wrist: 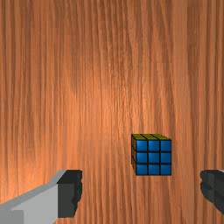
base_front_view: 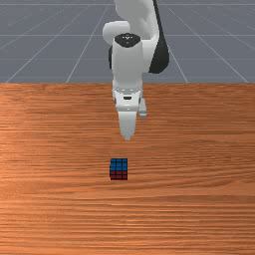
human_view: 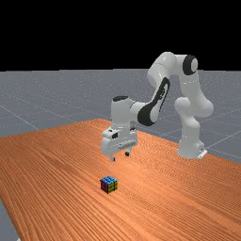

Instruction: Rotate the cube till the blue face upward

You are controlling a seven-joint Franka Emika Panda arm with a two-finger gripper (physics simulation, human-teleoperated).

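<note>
Your two-finger gripper (human_view: 120, 156) is released, fingers spread, holding nothing, up higher than the 3x3 puzzle cube (wrist: 153, 157). Cube's on the wood table (base_front_view: 55, 199), blue face up, red side toward the front view. Your Panda arm's base (human_view: 190, 141) stands well apart from the cube.

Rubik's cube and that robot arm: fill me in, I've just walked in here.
A single robot arm hangs over the wooden table, its jaws standing open and apart above the cube, touching nothing. The cube rests on the table with its blue face up and its red face toward the front camera. The job is to turn it until blue is on top, and that is how it lies now, so the turning looks done.
</note>
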